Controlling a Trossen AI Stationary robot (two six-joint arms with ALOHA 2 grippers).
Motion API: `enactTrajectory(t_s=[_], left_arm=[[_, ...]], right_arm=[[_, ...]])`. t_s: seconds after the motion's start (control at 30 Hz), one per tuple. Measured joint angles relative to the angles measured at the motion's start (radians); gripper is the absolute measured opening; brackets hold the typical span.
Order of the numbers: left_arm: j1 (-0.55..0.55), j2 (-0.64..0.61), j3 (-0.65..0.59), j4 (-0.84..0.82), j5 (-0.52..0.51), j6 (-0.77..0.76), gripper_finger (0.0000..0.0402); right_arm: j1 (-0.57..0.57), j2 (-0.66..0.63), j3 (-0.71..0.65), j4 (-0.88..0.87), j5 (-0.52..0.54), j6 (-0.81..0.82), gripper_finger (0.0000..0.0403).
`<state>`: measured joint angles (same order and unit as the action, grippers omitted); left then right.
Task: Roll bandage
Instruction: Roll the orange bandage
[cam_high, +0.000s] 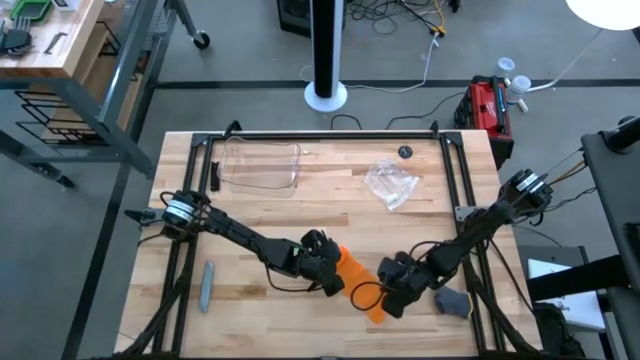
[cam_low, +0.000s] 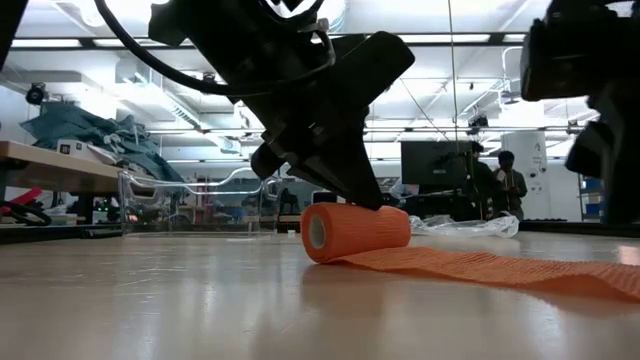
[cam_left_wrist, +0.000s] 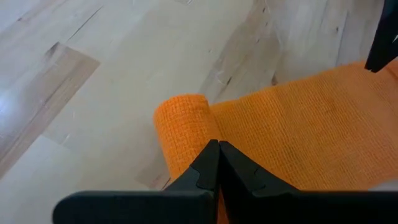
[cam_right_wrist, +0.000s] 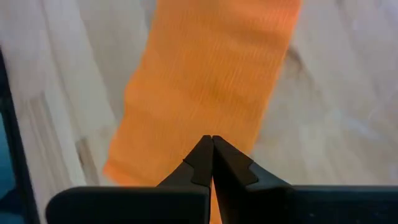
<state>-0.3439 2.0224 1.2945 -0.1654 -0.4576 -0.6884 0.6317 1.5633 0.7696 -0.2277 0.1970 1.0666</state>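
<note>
Nearest the front edge of the table (cam_high: 250, 215), at about 5 o'clock from its middle, the loose tail of the bandage (cam_high: 352, 272) is pinned flat by the right gripper (cam_right_wrist: 212, 140), whose fingers are pressed together to a tip on the orange cloth, nothing clamped between them as far as can be told. A bit further in, toward 6 o'clock, the rolled-up part is sat under the left gripper (cam_left_wrist: 219, 146), fingers likewise closed tight and resting on top of the little roll where it meets the flat strip. Only a short tail looks left to go, so most of the band is probably wound already. For a tidy roll, light downward pressure should be kept on the roll while it's pushed along the strip, and the tail should be held taut and straight, otherwise it'll likely cone out sideways. Further back, crinkled plastic wrap (cam_high: 391, 184) is seen at 1 o'clock and a clear tray (cam_high: 260, 165) at 11.
</note>
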Motion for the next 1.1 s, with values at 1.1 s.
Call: enactTrajectory(t_s=[1.1], left_arm=[[-0.011, 0.0, -0.001, 0.053, 0.088, -0.035, 0.0]], right_arm=[[-0.057, -0.023, 0.001, 0.107, 0.031, -0.134, 0.0002]])
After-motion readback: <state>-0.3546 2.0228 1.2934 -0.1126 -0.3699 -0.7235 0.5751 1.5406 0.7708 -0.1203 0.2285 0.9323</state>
